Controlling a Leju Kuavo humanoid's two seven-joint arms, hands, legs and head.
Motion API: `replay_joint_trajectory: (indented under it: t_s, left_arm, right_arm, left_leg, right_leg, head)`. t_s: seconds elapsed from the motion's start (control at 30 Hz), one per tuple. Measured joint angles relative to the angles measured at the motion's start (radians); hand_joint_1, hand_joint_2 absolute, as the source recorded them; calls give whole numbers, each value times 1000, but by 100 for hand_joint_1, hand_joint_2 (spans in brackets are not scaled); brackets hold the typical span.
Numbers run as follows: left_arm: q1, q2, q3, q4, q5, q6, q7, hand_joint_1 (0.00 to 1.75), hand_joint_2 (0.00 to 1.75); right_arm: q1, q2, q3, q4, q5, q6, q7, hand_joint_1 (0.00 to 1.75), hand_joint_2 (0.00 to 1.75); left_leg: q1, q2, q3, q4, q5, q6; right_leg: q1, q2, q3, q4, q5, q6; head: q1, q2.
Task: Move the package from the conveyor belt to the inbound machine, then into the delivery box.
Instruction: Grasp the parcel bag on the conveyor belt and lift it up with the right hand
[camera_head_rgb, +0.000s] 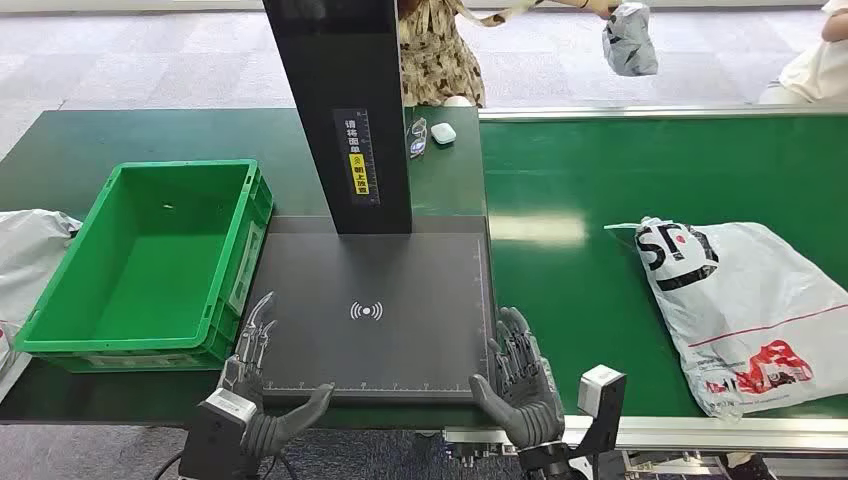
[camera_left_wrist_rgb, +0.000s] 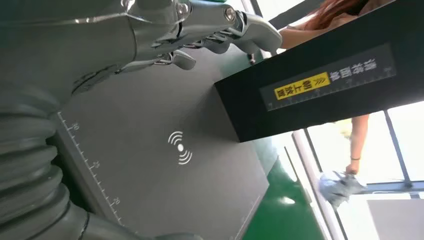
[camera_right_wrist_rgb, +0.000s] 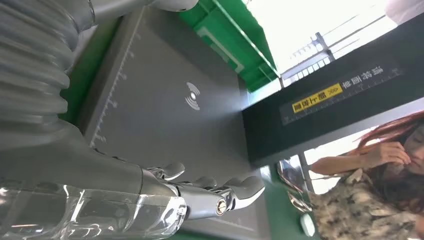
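Package waiting on the belt, both hands empty at the scan plate.

The white package (camera_head_rgb: 745, 315) with black and red print lies flat on the green conveyor belt (camera_head_rgb: 570, 190), at about 4 o'clock in the head view and well apart from either hand. At 9 o'clock from it sits the inbound machine (camera_head_rgb: 375, 310), a dark plate with a wireless mark and a black upright column at its 12 o'clock edge. The right hand (camera_head_rgb: 520, 375) hovers at the plate's 5 o'clock corner, fingers spread, holding nothing; the left hand (camera_head_rgb: 255, 375) is at the 7 o'clock corner, fingers likewise apart and empty. The green delivery box (camera_head_rgb: 60, 285) stands just beside the plate at 9 o'clock. At 12 o'clock beyond the belt, a person (camera_head_rgb: 440, 50) holds a grey bag (camera_head_rgb: 630, 40).
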Motion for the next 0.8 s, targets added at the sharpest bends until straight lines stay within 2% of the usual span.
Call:
replay_joint_trajectory:
  t_s: [0.33,0.8]
  left_arm:
    - [-72,-11,24,25,1,-95,-13,0,175]
    - [-169,-85,23,136,32,-168,-25,0,175]
  right_arm:
    - [19,-1,-37,-23,23,4,6,0,175]
    - [96,-1,-82,-149,53,-24,23,0,175]
  left_leg:
    - [0,0,0,0,0,0]
    - [0,0,0,0,0,0]
  right_leg:
    - [0,0,0,0,0,0]
    - [0,0,0,0,0,0]
  head:
    - [0,0]
    - [0,0]
